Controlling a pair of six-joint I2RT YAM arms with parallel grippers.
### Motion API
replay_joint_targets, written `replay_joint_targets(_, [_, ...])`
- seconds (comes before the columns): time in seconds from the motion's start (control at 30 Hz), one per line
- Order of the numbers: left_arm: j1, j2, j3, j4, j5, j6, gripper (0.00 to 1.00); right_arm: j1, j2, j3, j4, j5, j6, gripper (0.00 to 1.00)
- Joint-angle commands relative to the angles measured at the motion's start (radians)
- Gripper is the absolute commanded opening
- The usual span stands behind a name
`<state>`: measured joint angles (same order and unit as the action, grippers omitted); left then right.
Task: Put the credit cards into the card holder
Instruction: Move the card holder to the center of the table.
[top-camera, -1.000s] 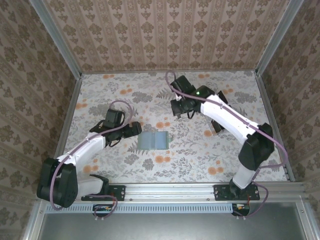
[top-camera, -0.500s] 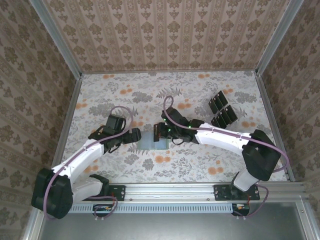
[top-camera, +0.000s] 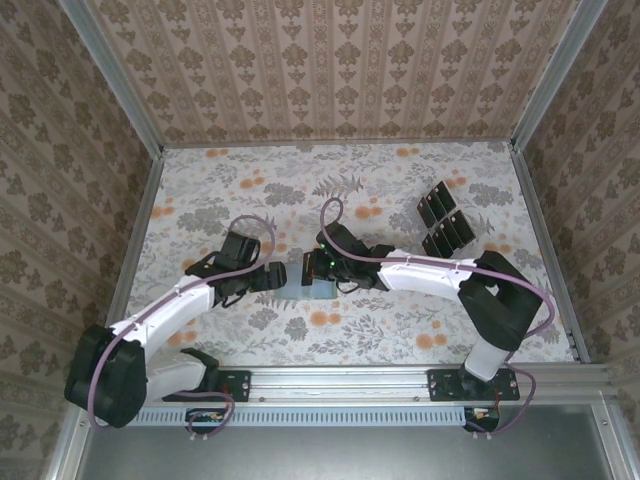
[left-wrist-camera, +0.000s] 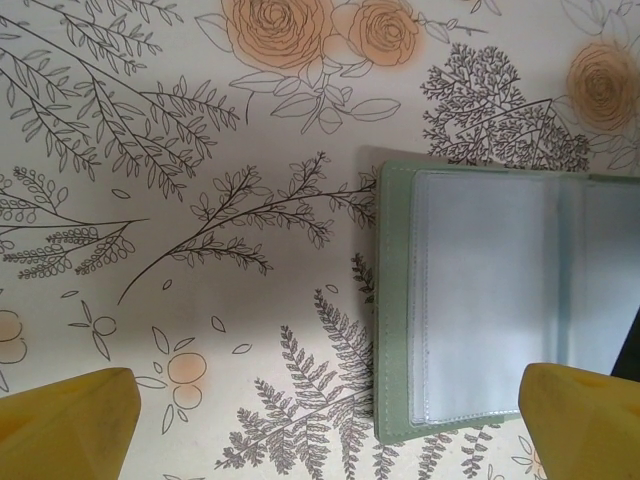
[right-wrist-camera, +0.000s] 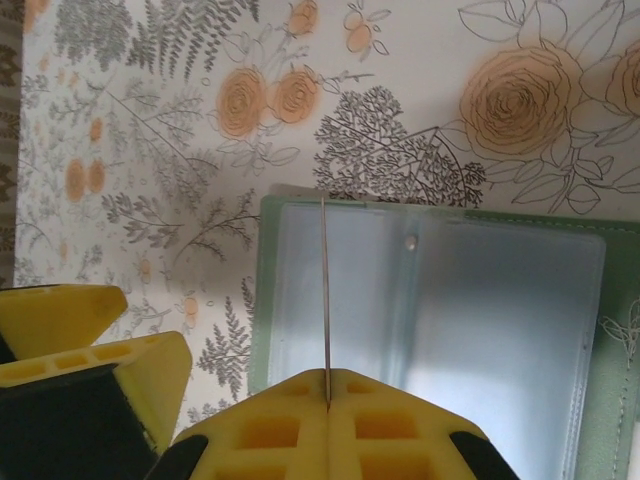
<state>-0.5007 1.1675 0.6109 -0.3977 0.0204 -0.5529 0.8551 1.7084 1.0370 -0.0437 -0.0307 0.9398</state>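
Over the open card holder: insertion step.
Right pincer pinches one credit card edge-on, probably at a sleeve mouth; left pincer spread wide at the holder's edge. Next: align, slide card in.

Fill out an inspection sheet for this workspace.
Surface: floral tablecloth, lying flat.
Job's things: card holder lies open, clear pockets up; spare credit cards clustered far right; one card held edge-on over the holder.
Clutter: nothing seen.
Grippers: right gripper shut on the card; left gripper open beside the holder.
Cables: purple cables loop along both arms.
Surroundings: patterned walls; metal rail at the near edge.
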Motion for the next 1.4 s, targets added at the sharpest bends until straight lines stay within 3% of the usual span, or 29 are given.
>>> replay_joint_targets(0.0, [-0.009,0.019,0.032,0.000,-0.023,-0.001,1.00,0.004,0.036,-0.026,0.030,0.008,0.000,0.00])
replay_joint_targets(0.67, [-0.045,0.050,0.056,-0.010,-0.057,0.002,1.00,-0.078,0.053,-0.093,-0.021,-0.039,-0.112,0.00])
replay_joint_targets(1.03, [-0.076,0.107,0.091,0.002,-0.063,0.013,1.00,-0.146,0.089,-0.045,-0.049,-0.208,-0.262,0.00])
replay_joint_targets(1.37, [-0.085,0.155,0.113,0.022,-0.060,0.020,1.00,-0.155,0.058,-0.050,0.008,-0.280,-0.197,0.00])
